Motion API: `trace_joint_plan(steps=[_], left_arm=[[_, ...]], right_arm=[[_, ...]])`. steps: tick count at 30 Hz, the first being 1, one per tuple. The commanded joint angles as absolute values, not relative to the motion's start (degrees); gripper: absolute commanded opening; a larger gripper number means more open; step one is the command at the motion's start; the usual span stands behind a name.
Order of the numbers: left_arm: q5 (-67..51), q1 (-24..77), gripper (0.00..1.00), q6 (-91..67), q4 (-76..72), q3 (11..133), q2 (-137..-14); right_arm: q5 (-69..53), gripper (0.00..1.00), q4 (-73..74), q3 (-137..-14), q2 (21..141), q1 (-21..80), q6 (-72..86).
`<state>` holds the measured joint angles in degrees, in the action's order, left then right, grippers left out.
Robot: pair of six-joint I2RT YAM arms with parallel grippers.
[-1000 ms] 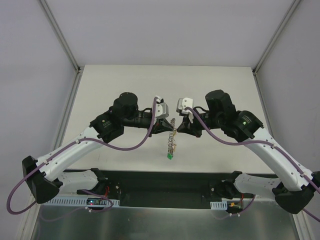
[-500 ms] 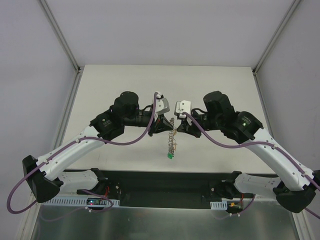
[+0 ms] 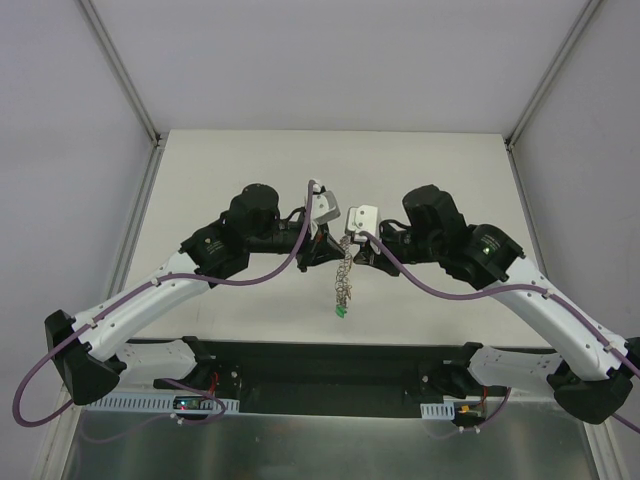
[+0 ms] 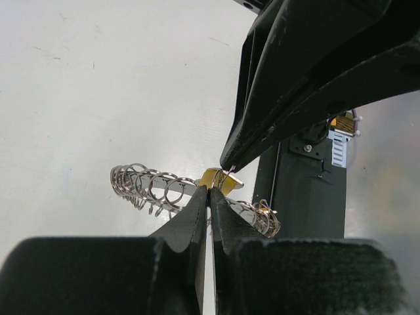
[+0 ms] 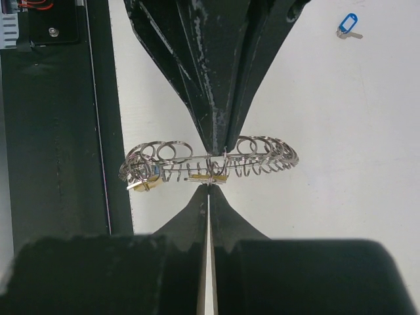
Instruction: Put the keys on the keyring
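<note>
We hold the keyring (image 3: 344,275) aloft over the middle of the bench (image 3: 250,170). The left pincer (image 4: 209,193) is clamped on its rim and the right pincer (image 5: 209,190) is closed tight against its wire. Opposing pulls could twist it free, dropping the green-tagged key (image 3: 340,312).

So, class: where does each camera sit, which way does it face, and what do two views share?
Top external: above and behind the robot, looking down on the table; left arm and right arm in view.
Left wrist: on the left arm, looking along its shut left pincer to the keyring it grips; right pincer enters from above.
Right wrist: on the right arm, looking along its own shut pincer; left pincer opposite, blue-tagged key on the table.
Shared: both wrist views show the keyring between both pincer tips.
</note>
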<state>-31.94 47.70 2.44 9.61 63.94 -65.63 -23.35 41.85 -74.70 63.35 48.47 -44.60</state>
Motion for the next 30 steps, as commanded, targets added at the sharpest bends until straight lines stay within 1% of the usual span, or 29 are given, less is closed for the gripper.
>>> trace_joint_plan(steps=[1,11,14,20,27,28,29,30], left_arm=[[-28.04,47.99,0.0,0.18,6.51,66.97,-64.07],[-26.81,47.9,0.0,-3.77,0.18,64.6,-61.79],[-26.72,47.99,0.0,-5.18,-4.74,62.67,-61.09],[-25.32,47.99,0.0,-7.47,-12.82,56.79,-58.89],[-22.59,47.9,0.0,-9.14,-21.53,48.61,-54.67],[-22.33,47.99,0.02,-9.23,-21.88,47.91,-54.32],[-22.15,47.99,0.08,-9.23,-22.15,46.94,-53.62],[-21.89,47.9,0.17,-9.23,-22.15,46.41,-53.35]], right_arm=[[-23.38,0.01,42.45,-76.99,63.1,49.39,-45.53],[-25.04,0.01,42.28,-77.17,63.72,49.92,-45.36],[-26.45,0.01,40.61,-76.82,63.46,50.01,-44.48],[-25.76,0.01,37.18,-75.76,62.76,50.01,-42.63],[-23.91,0.01,36.91,-76.99,62.4,50.1,-42.98],[-23.99,0.01,36.91,-77.25,62.49,49.92,-42.8],[-24.08,0.01,37.0,-77.43,62.58,50.01,-42.8],[-24.08,0.01,37.09,-77.52,62.84,49.92,-42.72]])
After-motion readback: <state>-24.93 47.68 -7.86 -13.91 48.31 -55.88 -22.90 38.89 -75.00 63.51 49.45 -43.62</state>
